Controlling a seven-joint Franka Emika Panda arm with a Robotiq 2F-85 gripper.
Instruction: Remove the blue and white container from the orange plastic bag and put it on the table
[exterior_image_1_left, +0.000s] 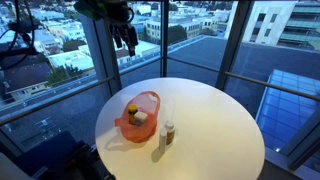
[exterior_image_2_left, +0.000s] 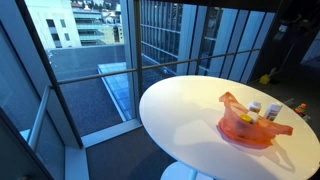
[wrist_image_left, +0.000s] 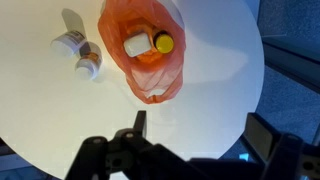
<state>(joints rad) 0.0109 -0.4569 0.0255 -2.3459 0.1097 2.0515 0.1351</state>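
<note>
The orange plastic bag (wrist_image_left: 150, 75) lies open on the round white table (wrist_image_left: 210, 70). Inside it I see a white-topped container (wrist_image_left: 135, 45) and a yellow-capped one (wrist_image_left: 163, 43); I cannot make out any blue on them from here. The bag also shows in both exterior views (exterior_image_1_left: 138, 122) (exterior_image_2_left: 250, 130). My gripper (wrist_image_left: 200, 128) is open and empty, with its fingers apart over bare table beside the bag. In an exterior view it hangs high above the table (exterior_image_1_left: 125, 38), well clear of the bag.
Two small white-capped bottles (wrist_image_left: 68, 42) (wrist_image_left: 88, 65) stand on the table just beside the bag, and they also show in an exterior view (exterior_image_1_left: 168, 131). The table edge (wrist_image_left: 255, 90) is near. Glass walls with metal frames (exterior_image_1_left: 210, 60) surround the table.
</note>
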